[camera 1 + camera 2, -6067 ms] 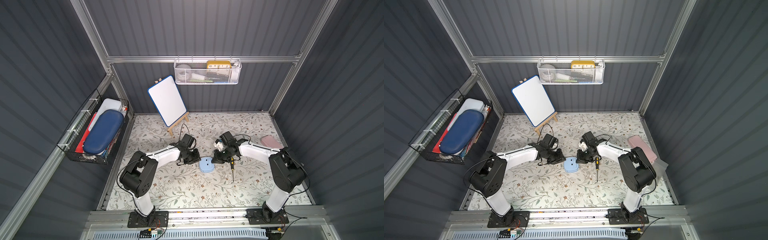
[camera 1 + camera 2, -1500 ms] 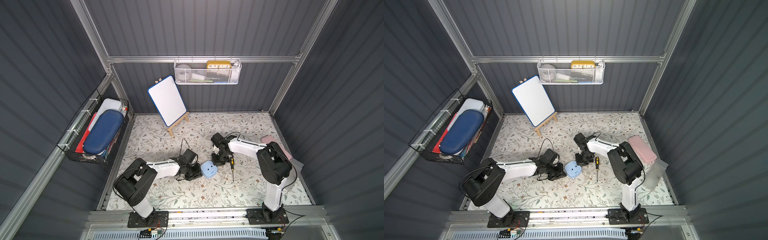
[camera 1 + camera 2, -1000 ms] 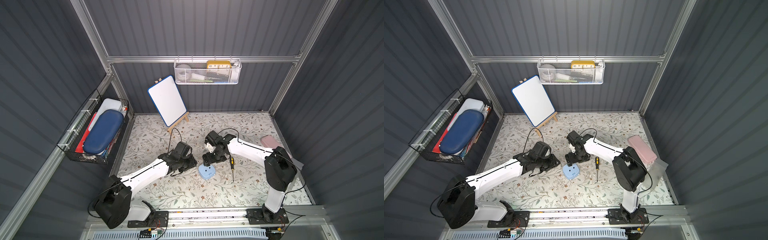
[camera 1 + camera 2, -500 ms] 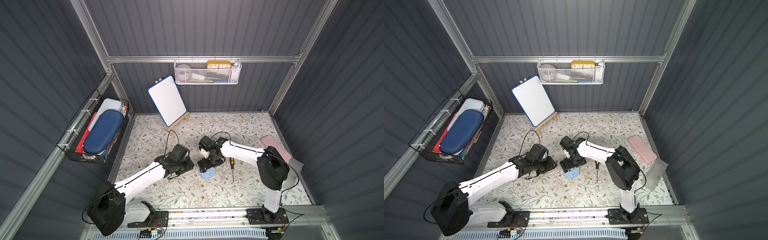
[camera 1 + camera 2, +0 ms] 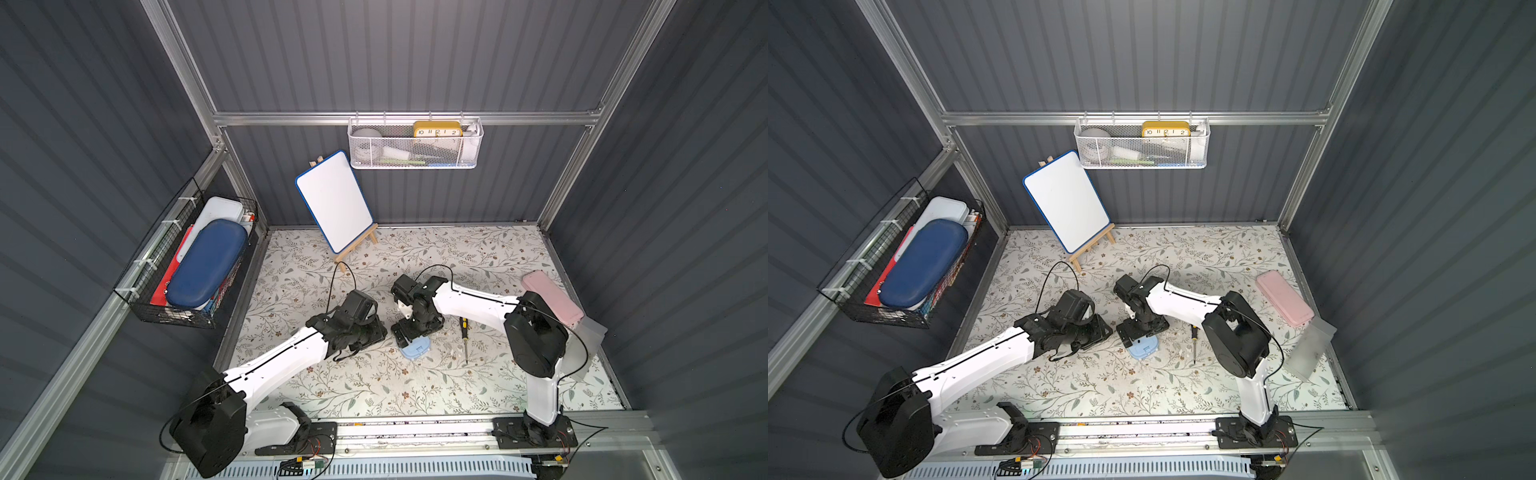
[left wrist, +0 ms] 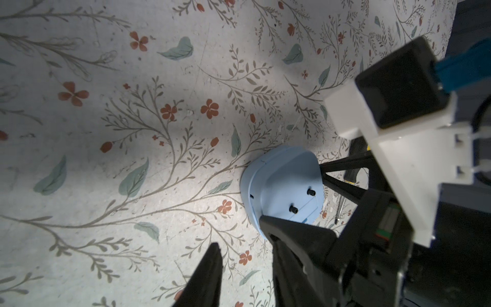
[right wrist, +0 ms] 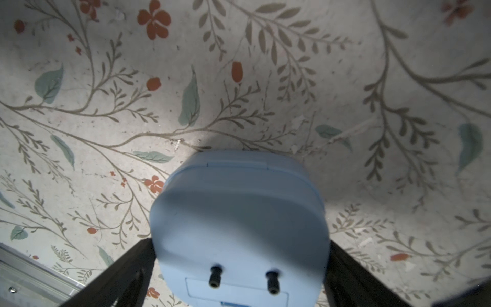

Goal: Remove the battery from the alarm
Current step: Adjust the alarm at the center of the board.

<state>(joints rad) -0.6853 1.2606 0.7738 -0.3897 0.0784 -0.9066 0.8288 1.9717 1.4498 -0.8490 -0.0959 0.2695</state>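
The light-blue alarm (image 5: 415, 352) (image 5: 1144, 348) lies face down on the floral mat. Its plain back (image 7: 239, 226) faces up, with two black knobs and a shut cover. The battery is hidden. My right gripper (image 5: 415, 337) (image 5: 1140, 332) (image 7: 240, 243) stands over the alarm, open wide, with one finger (image 7: 127, 273) close along each side. My left gripper (image 5: 376, 332) (image 5: 1104, 328) (image 6: 244, 247) sits just left of the alarm (image 6: 284, 186). Its jaws are partly open with only mat between them.
A small screwdriver (image 5: 463, 337) (image 5: 1194, 343) lies right of the alarm. A pink case (image 5: 550, 297) and a clear bag (image 5: 586, 332) sit at the right edge. A whiteboard on an easel (image 5: 334, 201) stands at the back. Wire baskets (image 5: 415, 143) (image 5: 191, 262) hang on the walls.
My right gripper has moved left and settled over the alarm with its jaws spread wider. The left arm has risen and shifted beside the alarm.
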